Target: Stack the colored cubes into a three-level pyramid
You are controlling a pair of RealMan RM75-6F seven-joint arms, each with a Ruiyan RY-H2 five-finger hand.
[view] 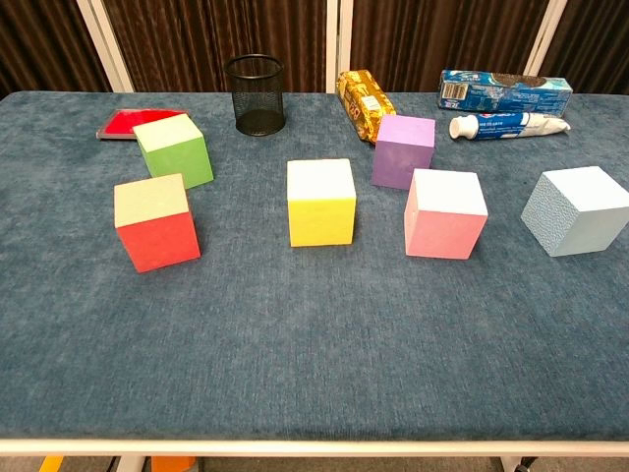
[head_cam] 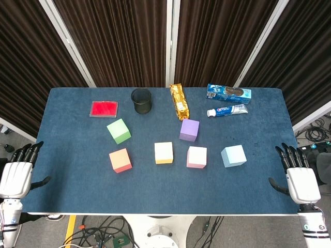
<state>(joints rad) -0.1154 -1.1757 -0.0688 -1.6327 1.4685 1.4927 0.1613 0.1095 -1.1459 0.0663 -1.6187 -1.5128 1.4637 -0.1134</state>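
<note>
Clearly nothing is stacked yet. From the head view, six cubes lie singly on the desk [head_cam: 67,199]: green cube [head_cam: 119,130] and purple cube [head_cam: 189,129] further back, orange cube [head_cam: 120,160], yellow cube [head_cam: 164,153], pink cube [head_cam: 196,157] and blue cube [head_cam: 234,156] in a nearer row. The left hand [head_cam: 18,173] and right hand [head_cam: 299,174] rest at the desk's edges, fingers released, holding nothing.

From the chest view, every cube stands apart from its neighbours; neither hand shows. All three levels remain to be built.
</note>
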